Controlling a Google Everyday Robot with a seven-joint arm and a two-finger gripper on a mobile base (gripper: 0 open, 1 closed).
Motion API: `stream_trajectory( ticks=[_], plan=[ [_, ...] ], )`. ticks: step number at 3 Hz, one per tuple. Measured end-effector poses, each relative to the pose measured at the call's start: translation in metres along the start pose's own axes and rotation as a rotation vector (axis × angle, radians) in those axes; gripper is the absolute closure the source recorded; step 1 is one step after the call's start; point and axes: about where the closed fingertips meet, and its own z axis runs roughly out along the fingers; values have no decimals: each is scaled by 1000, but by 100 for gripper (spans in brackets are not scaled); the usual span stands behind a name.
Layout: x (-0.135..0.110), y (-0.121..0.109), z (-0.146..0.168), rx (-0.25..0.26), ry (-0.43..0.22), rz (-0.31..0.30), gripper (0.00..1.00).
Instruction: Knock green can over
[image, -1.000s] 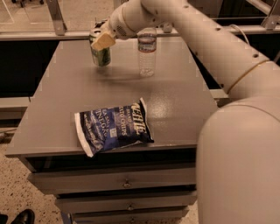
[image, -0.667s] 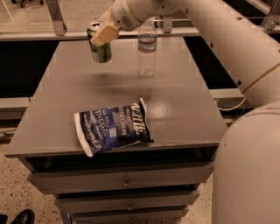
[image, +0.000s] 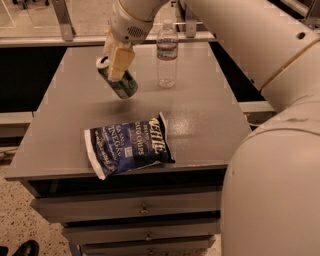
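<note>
Lying flat at the front of the grey counter (image: 200, 115), a blue chip bag (image: 127, 145) has one corner just over the edge, above the closed drawers (image: 145, 210). Behind it the green can (image: 125, 86) hangs tilted over the counter, silver top up and to the left, clear of the surface. The pincer (image: 117, 70) is clenched on it, one pale finger across its side. Farther back and to the right, a clear water bottle (image: 167, 55) stands upright, apart from the can; I cannot tell what it holds.
</note>
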Motion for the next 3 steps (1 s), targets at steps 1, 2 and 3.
stream_trajectory(
  ticks=[1, 2, 3],
  plan=[
    [-12, 36, 30, -138, 120, -139, 76],
    [-23, 51, 47, -197, 146, -205, 45],
    [-36, 58, 57, -225, 106, -222, 22]
  ],
)
